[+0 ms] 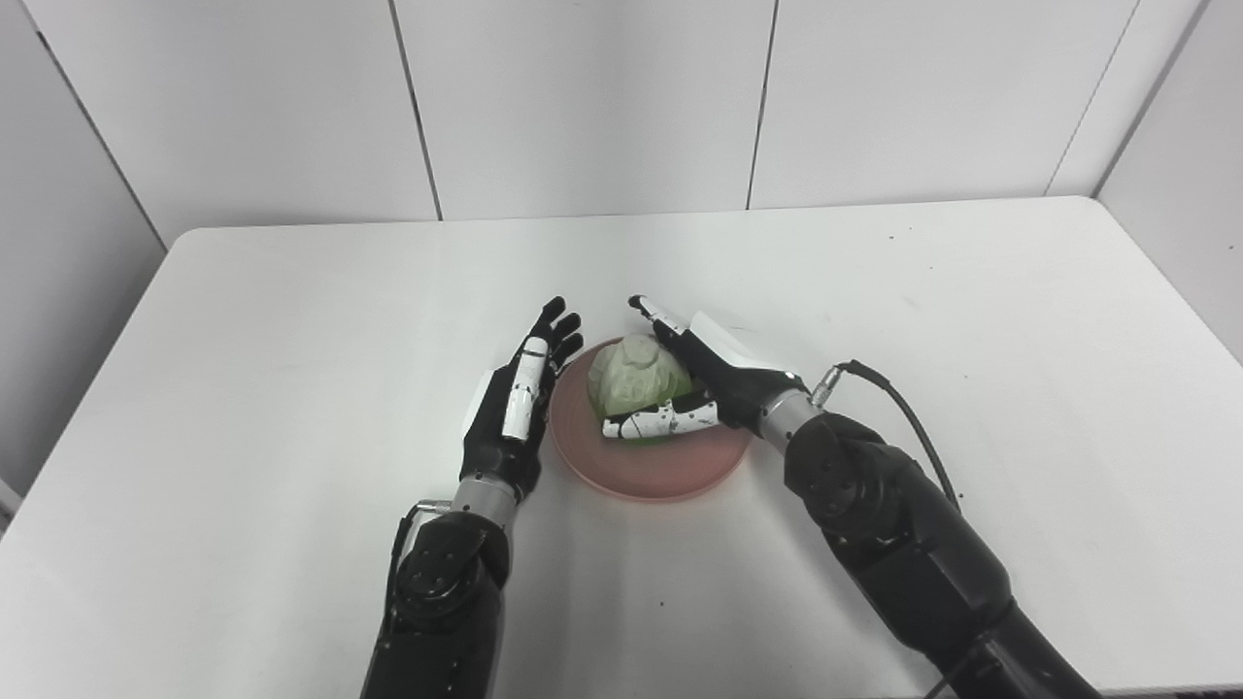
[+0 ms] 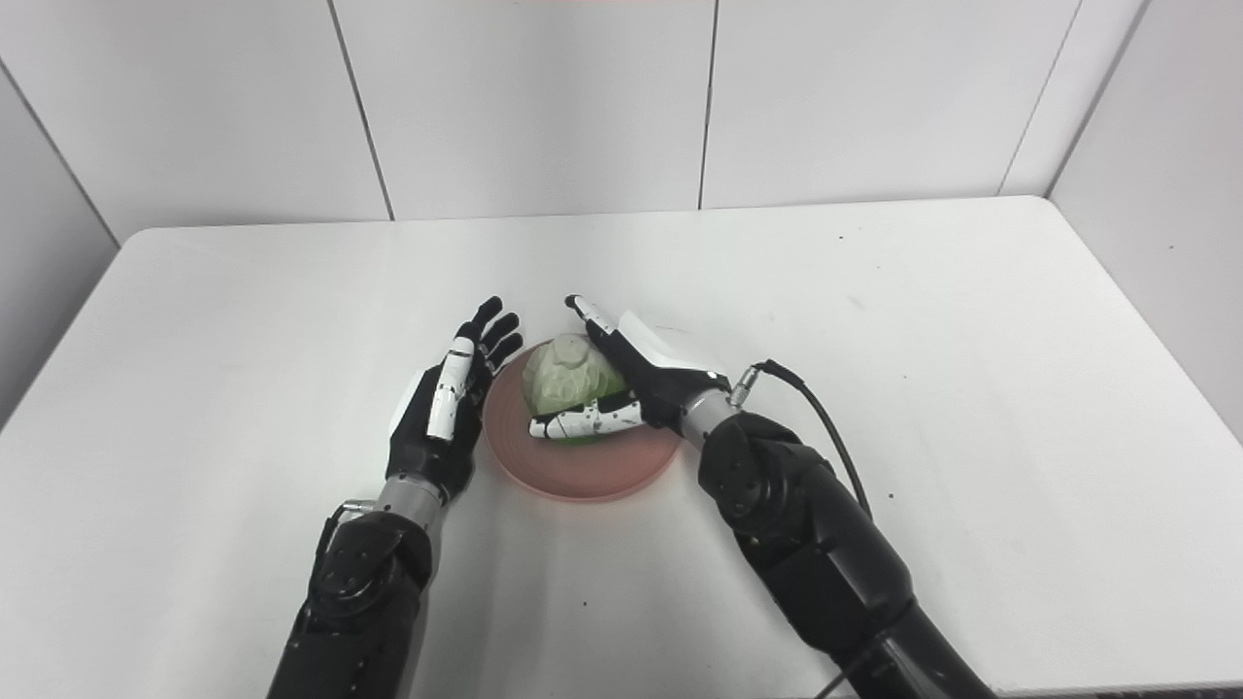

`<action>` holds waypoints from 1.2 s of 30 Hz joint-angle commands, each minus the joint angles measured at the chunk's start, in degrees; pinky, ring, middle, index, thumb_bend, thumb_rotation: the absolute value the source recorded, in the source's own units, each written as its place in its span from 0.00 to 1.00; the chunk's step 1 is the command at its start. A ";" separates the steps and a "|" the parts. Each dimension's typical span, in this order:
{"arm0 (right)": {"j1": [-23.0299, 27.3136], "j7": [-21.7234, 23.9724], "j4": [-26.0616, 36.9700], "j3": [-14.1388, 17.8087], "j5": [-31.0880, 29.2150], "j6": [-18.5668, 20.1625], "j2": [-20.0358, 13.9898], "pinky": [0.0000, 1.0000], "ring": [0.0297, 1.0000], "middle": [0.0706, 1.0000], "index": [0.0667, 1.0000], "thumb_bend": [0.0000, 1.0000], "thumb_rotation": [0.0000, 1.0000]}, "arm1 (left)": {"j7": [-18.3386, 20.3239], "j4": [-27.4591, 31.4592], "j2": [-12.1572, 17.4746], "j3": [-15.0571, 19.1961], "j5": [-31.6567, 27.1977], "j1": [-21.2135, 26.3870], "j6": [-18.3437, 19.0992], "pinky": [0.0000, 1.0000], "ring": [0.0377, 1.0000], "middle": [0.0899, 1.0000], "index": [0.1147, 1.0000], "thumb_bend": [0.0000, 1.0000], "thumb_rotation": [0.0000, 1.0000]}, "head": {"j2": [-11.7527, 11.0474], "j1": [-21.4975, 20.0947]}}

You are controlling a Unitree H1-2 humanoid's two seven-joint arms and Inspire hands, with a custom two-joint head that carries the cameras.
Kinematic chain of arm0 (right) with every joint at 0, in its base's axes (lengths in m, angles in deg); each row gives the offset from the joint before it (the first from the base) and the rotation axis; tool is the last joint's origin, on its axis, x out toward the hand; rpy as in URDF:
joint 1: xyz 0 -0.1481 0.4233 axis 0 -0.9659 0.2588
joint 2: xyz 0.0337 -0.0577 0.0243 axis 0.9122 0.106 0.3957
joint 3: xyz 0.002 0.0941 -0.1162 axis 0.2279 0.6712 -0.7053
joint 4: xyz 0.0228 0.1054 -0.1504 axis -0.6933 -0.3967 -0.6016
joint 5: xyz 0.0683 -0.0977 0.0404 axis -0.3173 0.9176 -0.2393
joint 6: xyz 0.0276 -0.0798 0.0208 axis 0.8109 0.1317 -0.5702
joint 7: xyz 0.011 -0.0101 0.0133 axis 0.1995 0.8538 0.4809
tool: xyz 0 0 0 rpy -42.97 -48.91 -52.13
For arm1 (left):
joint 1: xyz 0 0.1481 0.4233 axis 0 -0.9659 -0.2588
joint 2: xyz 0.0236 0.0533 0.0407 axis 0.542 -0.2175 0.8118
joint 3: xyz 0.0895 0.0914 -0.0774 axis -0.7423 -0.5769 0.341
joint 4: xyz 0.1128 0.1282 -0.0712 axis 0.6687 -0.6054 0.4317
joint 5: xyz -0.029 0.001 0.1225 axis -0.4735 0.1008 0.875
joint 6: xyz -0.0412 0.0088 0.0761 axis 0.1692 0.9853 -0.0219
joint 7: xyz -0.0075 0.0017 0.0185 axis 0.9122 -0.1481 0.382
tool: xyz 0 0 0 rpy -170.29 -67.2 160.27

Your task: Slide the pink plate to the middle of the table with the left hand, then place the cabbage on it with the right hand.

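The pink plate (image 1: 670, 468) lies near the middle of the white table (image 1: 971, 320). A pale green cabbage (image 1: 631, 377) rests on its far half. My right hand (image 1: 714, 377) cups the cabbage from the right, fingers stretched straight past its far side and the thumb lying along its near side; the hand looks open. My left hand (image 1: 510, 408) stands edge-on just left of the plate's rim, open, fingers straight and pointing away from me, holding nothing. Whether it touches the rim I cannot tell.
A black cable (image 1: 903, 408) loops from my right wrist over the table. White wall panels (image 1: 583, 97) rise behind the table's far edge. Bare tabletop stretches to both sides of the plate.
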 commanded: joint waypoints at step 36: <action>-18.93 -15.71 4.22 25.37 -28.89 -18.91 5.42 0.93 0.97 1.00 1.00 0.62 1.00 | 0.41 3.68 1.31 0.05 0.31 -4.45 1.82 0.94 0.93 0.94 0.92 0.48 1.00 | -0.92 -1.28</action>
